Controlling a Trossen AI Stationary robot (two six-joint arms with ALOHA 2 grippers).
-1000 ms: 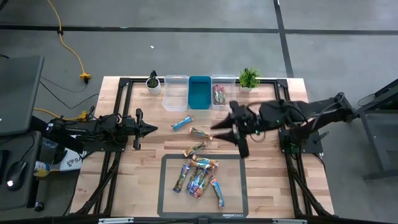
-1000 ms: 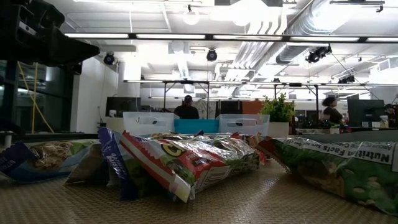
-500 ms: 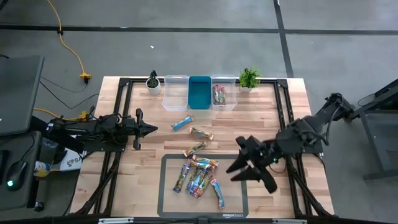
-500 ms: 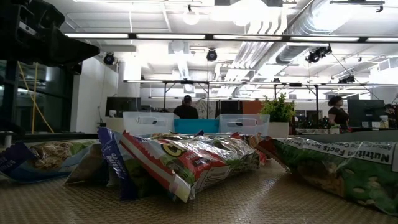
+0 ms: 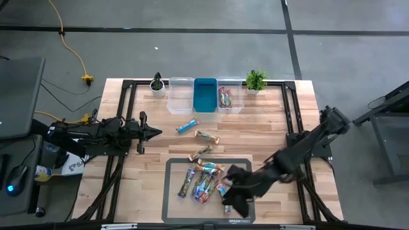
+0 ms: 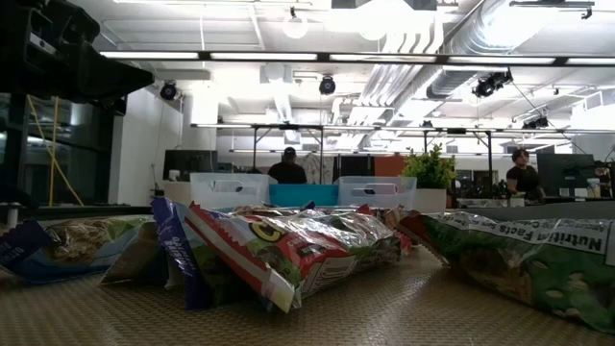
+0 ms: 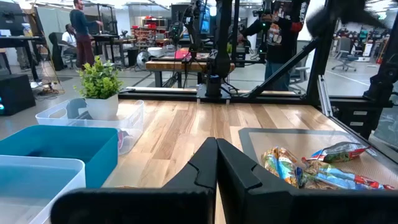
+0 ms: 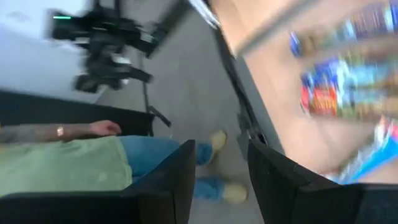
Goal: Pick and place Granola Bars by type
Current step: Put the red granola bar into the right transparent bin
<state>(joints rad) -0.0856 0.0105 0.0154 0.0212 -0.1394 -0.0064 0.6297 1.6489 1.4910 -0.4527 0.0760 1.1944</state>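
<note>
Shiny wrappers everywhere: most of the Granola Bars (image 5: pixel 203 180) lie heaped on the grey mat (image 5: pixel 172 207), three more on bare wood beyond it. My right gripper (image 5: pixel 235 195) hangs over the mat's near right corner, fingers (image 8: pixel 168 180) parted and holding nothing. My left gripper (image 5: pixel 153 132) waits at the left side, fingers pressed together, empty.

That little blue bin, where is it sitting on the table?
In the high view, the blue bin stands at the table's far edge, the middle one of three, between a clear empty bin and a clear bin holding bars.
</note>
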